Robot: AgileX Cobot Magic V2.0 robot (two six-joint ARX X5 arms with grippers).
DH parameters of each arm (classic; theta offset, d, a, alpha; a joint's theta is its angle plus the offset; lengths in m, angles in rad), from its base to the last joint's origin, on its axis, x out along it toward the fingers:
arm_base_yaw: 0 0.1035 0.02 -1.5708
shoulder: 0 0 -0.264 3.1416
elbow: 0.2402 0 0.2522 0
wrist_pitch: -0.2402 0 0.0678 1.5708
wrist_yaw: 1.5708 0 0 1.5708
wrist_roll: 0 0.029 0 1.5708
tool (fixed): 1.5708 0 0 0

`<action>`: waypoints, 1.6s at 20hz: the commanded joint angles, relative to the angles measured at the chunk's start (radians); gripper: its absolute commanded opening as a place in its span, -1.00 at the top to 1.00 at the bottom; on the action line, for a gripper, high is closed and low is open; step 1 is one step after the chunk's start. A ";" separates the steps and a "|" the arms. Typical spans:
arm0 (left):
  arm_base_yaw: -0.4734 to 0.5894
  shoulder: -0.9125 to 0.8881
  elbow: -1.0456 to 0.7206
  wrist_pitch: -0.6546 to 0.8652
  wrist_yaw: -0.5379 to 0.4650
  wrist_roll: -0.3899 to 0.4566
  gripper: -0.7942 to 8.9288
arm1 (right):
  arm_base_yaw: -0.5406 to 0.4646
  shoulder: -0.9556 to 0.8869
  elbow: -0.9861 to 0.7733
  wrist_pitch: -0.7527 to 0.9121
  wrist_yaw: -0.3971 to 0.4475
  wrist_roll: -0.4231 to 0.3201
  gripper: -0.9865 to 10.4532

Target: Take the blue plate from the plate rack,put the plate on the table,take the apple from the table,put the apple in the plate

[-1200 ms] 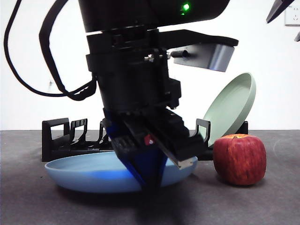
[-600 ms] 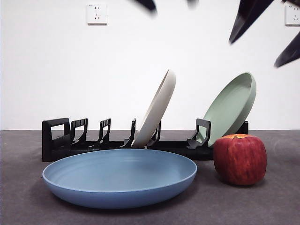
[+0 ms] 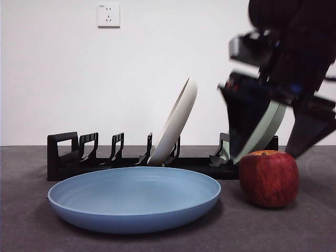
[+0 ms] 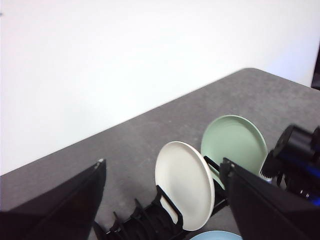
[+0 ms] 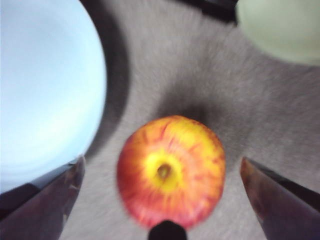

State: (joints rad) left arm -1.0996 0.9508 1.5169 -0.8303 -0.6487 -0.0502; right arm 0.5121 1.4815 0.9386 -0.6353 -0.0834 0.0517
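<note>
- Front view: the large, round, matte light-blue plate [image 3: 134, 199] lies flat on the dark grey matte table [image 3: 31, 231], near the camera and left of centre.
- Just behind it stands the long, low black plastic plate rack [image 3: 79, 157], running left to right. A cream-white round plate [image 3: 176, 123] leans in a slot near its middle, and a pale green round plate [image 3: 262, 131] leans at its right end, partly hidden by the arm.
- The round deep-red apple [image 3: 269, 178] sits on the table to the right of the blue plate, close to its rim but apart from it.
- The right gripper [image 3: 273, 142] hangs from the top right directly above the apple, its two black jaws spread wide; one dark jaw points down left of the apple's top, the other to its right. Neither touches the fruit.
- Left wrist view: the left gripper [image 4: 162, 200] is raised high above the rack, jaws parted and holding nothing. Below it are the cream-white plate [image 4: 184, 184], the green plate [image 4: 234, 145], the rack's prongs [image 4: 145, 222] and a sliver of blue rim [image 4: 215, 235].
- Right wrist view: the apple [image 5: 171, 171], its yellowish stem hollow facing up, is centred between the right gripper's [image 5: 162, 192] released jaws, with grey table showing on both sides.
- The blue plate [image 5: 42, 90] lies beside the apple, and the green plate [image 5: 280, 27] sits farther off.
</note>
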 commanded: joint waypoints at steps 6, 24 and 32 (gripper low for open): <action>0.003 -0.047 -0.005 -0.065 -0.007 -0.008 0.06 | 0.008 0.104 0.003 0.010 0.035 0.006 0.66; 0.003 -0.047 -0.005 -0.154 -0.124 0.001 0.06 | 0.320 0.198 0.375 0.001 0.013 0.059 0.85; 0.003 -0.047 -0.005 -0.178 -0.135 -0.002 0.06 | 0.343 0.438 0.400 0.000 0.013 0.059 0.81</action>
State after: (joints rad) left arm -1.0996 0.9073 1.5166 -1.0088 -0.7773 -0.0525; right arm 0.8520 1.9137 1.3350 -0.6350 -0.0746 0.1009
